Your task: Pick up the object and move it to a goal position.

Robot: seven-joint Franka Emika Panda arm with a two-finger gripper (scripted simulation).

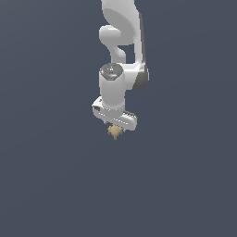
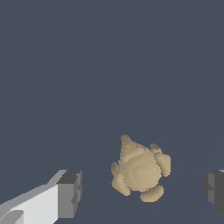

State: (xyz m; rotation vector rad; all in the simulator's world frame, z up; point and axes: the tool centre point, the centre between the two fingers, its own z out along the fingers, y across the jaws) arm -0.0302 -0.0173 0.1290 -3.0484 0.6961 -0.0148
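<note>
The object (image 2: 141, 170) is a tiny tan lumpy thing with small knobs sticking out. In the wrist view it lies on the dark grey floor between my two fingertips, with a gap on each side. In the exterior view the object (image 1: 114, 131) peeks out just under the white hand. My gripper (image 2: 142, 192) is open and straddles the object without touching it. One finger (image 2: 70, 192) and the other finger (image 2: 214, 190) show their dark pads. In the exterior view the gripper (image 1: 115, 127) points straight down and its fingers are hidden behind the hand.
The white arm (image 1: 122, 41) comes down from the top of the exterior view. A plain dark grey floor (image 1: 46, 185) surrounds everything.
</note>
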